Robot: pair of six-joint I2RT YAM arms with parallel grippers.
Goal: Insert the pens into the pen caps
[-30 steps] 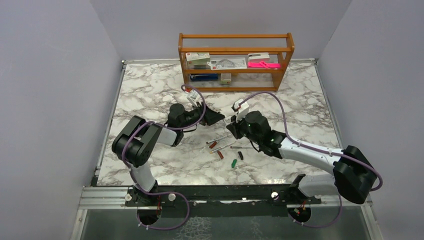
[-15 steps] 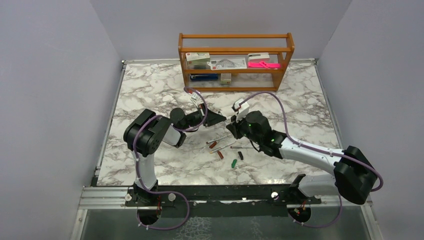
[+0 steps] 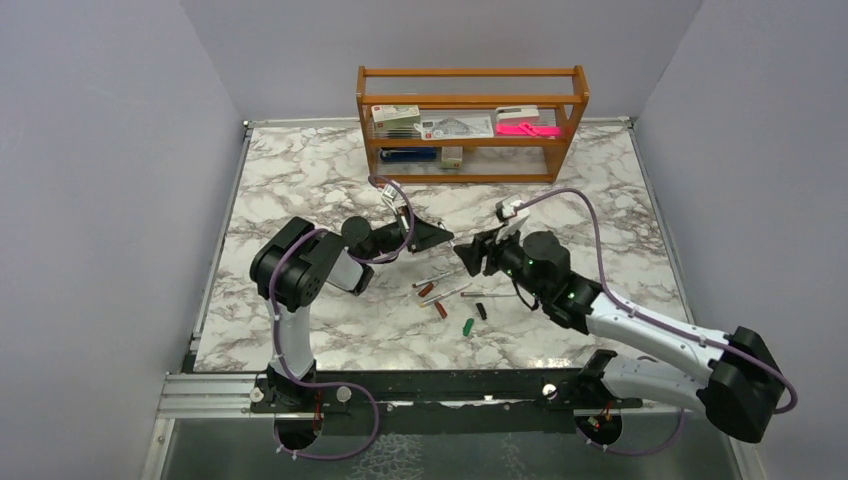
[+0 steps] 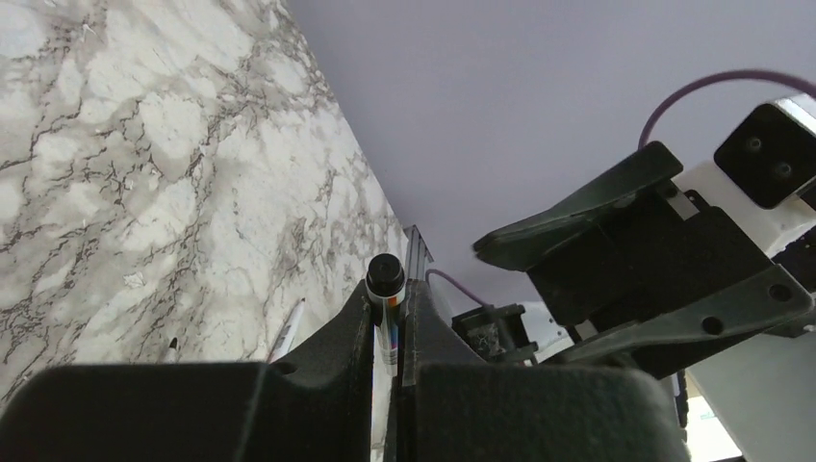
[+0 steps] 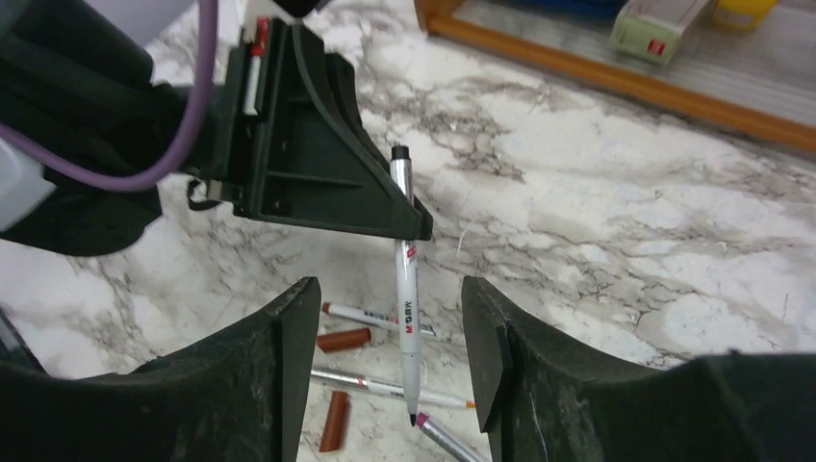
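Surface is recorded as a white marble-patterned tabletop (image 3: 300, 180) with grey veining, enclosed on three sides by plain lavender-grey walls (image 3: 100, 200). One wooden rack (image 3: 470, 100) is stood at the far edge; a pink item (image 3: 528, 129) and small boxes are seen on its shelves.

Four pens are counted. Three lying pens (image 3: 447, 294) are found mid-table. One white-barrelled pen (image 5: 408, 289) is clamped between the narrowed fingers of the left gripper (image 3: 440, 238), raised off the surface, its black end protruding past the fingertips.

Four caps are counted beside the lying pens: two red-brown caps (image 3: 426, 290), one green cap (image 3: 468, 325) and one black cap (image 3: 481, 311).

The right gripper (image 3: 468, 258) is positioned just beside the clamped pen, fingers spread wide, nothing gripped.
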